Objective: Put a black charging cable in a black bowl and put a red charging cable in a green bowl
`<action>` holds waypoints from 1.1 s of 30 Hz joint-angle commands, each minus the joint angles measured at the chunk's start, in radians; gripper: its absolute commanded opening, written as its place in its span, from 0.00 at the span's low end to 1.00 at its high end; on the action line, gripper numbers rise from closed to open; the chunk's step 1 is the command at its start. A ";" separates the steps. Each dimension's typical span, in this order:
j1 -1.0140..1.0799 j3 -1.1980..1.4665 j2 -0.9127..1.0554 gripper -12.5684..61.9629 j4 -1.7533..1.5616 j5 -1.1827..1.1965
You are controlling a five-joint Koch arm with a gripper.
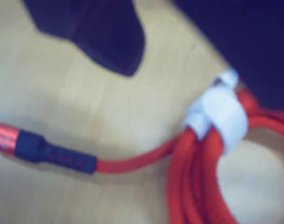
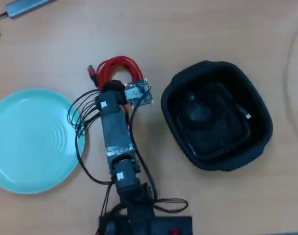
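The red cable lies coiled on the table just beyond the gripper, right under it (jaw state I cannot tell), with the green bowl left overhead.

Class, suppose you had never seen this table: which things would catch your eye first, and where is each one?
The red charging cable stands out most, a bright coil on the wood just beyond the arm's tip; the wrist view shows its white tie close up. In the overhead view the pale green bowl lies empty at the left. The black bowl sits at the right, with a silver-tipped plug showing inside.
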 commanded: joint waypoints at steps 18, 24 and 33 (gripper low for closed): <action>-0.034 -0.534 -0.268 0.68 0.193 0.081; -0.034 -0.532 -0.279 0.68 0.229 0.089; -0.034 -0.541 -0.351 0.68 0.218 0.109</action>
